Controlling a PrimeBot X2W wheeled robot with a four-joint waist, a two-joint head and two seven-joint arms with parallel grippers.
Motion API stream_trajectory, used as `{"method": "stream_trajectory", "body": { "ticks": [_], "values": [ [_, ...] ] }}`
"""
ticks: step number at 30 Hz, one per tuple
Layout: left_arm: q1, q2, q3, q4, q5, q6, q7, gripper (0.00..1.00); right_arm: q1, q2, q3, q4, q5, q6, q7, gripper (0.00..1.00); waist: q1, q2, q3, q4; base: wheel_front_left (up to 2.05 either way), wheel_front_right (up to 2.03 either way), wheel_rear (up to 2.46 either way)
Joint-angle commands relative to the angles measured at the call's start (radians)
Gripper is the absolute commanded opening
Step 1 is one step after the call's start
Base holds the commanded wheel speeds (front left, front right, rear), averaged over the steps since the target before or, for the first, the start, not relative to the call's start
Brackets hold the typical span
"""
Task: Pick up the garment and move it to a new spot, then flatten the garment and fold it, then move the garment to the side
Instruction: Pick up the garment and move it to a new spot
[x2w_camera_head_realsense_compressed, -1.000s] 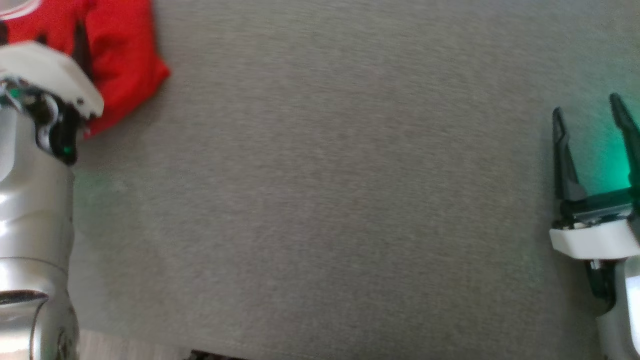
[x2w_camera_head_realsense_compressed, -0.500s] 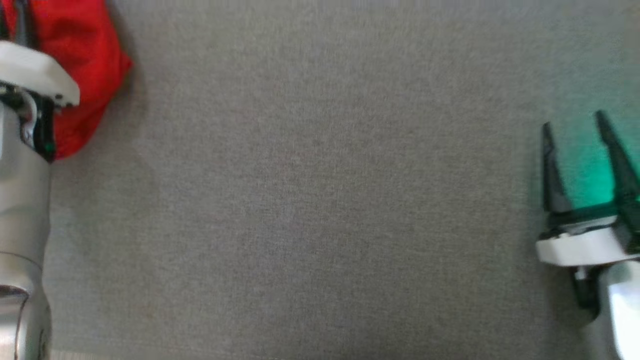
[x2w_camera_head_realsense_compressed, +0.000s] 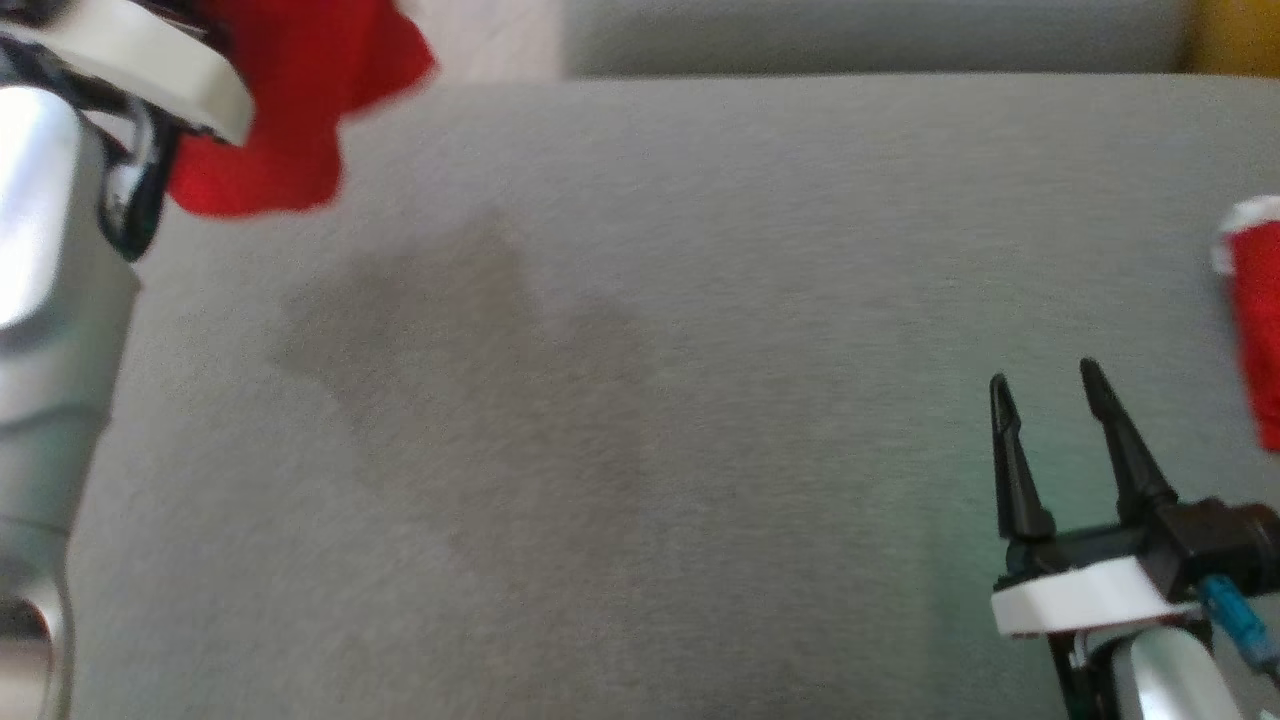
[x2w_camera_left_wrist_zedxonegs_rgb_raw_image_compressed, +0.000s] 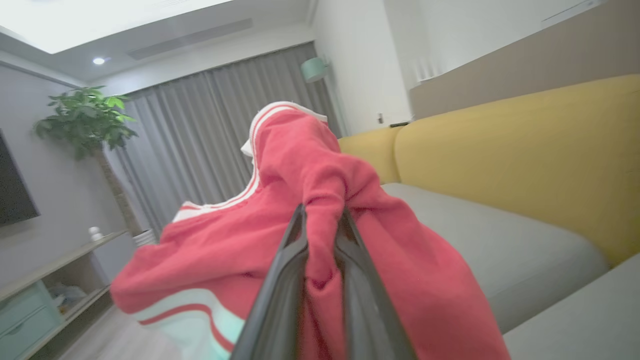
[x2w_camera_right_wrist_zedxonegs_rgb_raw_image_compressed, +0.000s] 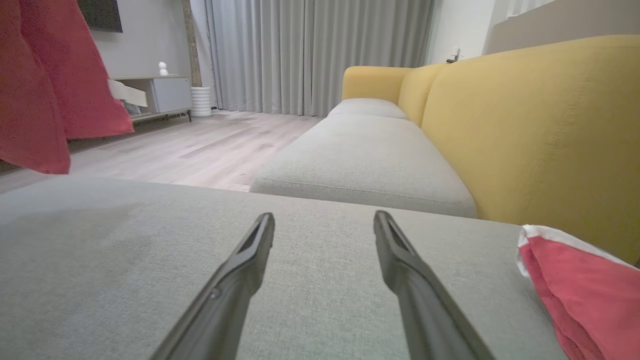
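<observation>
While pinched by a fold between the two long dark fingers of the left gripper (x2w_camera_left_wrist_zedxonegs_rgb_raw_image_compressed: 322, 212), hangs bunched and lifted: one red soft-cloth garment with white striped trim (x2w_camera_left_wrist_zedxonegs_rgb_raw_image_compressed: 400, 260). Clamped nearly shut on that fold, with red cloth to both sides of the fingers.

Seen from the head camera as the garment (x2w_camera_head_realsense_compressed: 290, 110) at the upper left, above the wide grey fabric seat cushion (x2w_camera_head_realsense_compressed: 640, 400), with a soft dark shadow on the grey below. Seen from the right wrist as the garment (x2w_camera_right_wrist_zedxonegs_rgb_raw_image_compressed: 45, 75) in two folds dropping straight down, lower edges ending above the cushion (x2w_camera_right_wrist_zedxonegs_rgb_raw_image_compressed: 100, 280). Long axis therefore up and down, pinched end on top. In the left wrist view, white-striped edge raised beyond the fingertips, pale band with one red stripe low at the left. Collar end or hem end: cannot tell.

Counted:
- Two grippers. Right gripper (x2w_camera_head_realsense_compressed: 1045, 385) at the lower right, spread wide, holding nothing, low over the cushion.
- Two red pieces of cloth. Second, a smaller red piece with a white edge (x2w_camera_head_realsense_compressed: 1258, 320), lying on the cushion at the far right, near the right gripper (x2w_camera_right_wrist_zedxonegs_rgb_raw_image_compressed: 324, 220) but apart from it. Joined to the held garment or not: cannot tell.
- Two grey cushions, with a second grey seat cushion (x2w_camera_right_wrist_zedxonegs_rgb_raw_image_compressed: 365, 160) beyond the first.
- One yellow upholstered backrest (x2w_camera_right_wrist_zedxonegs_rgb_raw_image_compressed: 540, 130) behind both.
</observation>
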Motion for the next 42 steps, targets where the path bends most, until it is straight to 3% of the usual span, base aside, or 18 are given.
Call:
{"method": "stream_trajectory", "body": {
  "ticks": [1, 10, 17, 18, 19, 20, 23, 31, 37, 42],
  "values": [
    [-0.009, 0.049, 0.003, -0.075, -0.028, 0.002, 0.026, 0.0, -0.002, 0.003, 0.028, -0.036, 0.007, 0.007, -0.003, 1.0, 0.0005, -0.0001, -0.093, -0.115, 0.0, 0.0, 0.0],
    [0.218, -0.035, -0.116, -0.331, -0.132, 0.012, 0.142, 0.0, 0.0, 0.015, 0.067, -0.07, 0.032, 0.007, -0.003, 1.0, 0.0005, -0.0001, -0.03, -0.272, 0.0, 0.0, 0.0],
    [0.438, -0.117, -0.251, -0.253, -0.089, 0.047, 0.083, 0.0, -0.04, 0.016, 0.119, -0.069, 0.073, 0.007, -0.003, 1.0, 0.0005, -0.0001, 0.078, -0.352, 0.0, 0.0, 0.0],
    [0.466, -0.132, -0.267, -0.233, -0.089, 0.046, 0.07, 0.3, -0.043, 0.016, 0.123, -0.068, 0.075, 0.007, -0.003, 1.0, 0.0005, -0.0001, 0.085, -0.356, 0.0, 0.0, 0.0],
    [0.491, -0.147, -0.28, -0.216, -0.091, 0.047, 0.056, 0.88, -0.043, 0.016, 0.123, -0.066, 0.077, 0.007, -0.003, 1.0, 0.0005, -0.0001, 0.087, -0.357, 0.0, 0.0, 0.0],
    [0.512, -0.163, -0.286, -0.203, -0.091, 0.056, 0.037, 1.0, -0.041, 0.016, 0.121, -0.064, 0.078, 0.007, -0.003, 1.0, 0.0005, -0.0001, 0.087, -0.355, 0.0, 0.0, 0.0],
    [0.564, -0.197, -0.305, -0.175, -0.076, 0.096, -0.013, 1.0, -0.028, 0.016, 0.1, -0.061, 0.089, 0.007, -0.003, 1.0, 0.0005, -0.0001, 0.065, -0.334, 0.0, 0.0, 0.0],
    [0.751, -0.215, -0.211, -0.241, -0.071, 0.284, -0.128, 1.0, 0.063, 0.016, 0.073, -0.037, 0.082, 0.007, -0.003, 1.0, 0.0005, -0.0001, -0.103, -0.196, 0.0, 0.0, 0.0],
    [0.926, -0.202, -0.062, -0.44, -0.023, 0.361, -0.132, 1.0, 0.122, 0.016, 0.075, -0.012, 0.085, 0.007, -0.003, 1.0, 0.0005, -0.0001, -0.18, -0.109, 0.0, 0.0, 0.0],
    [1.1, -0.215, 0.076, -0.59, 0.056, 0.37, -0.132, 1.0, 0.159, 0.016, 0.085, 0.005, 0.09, 0.007, -0.003, 1.0, 0.0005, -0.0001, -0.221, -0.055, 0.0, 0.0, 0.0]
  ]
}}
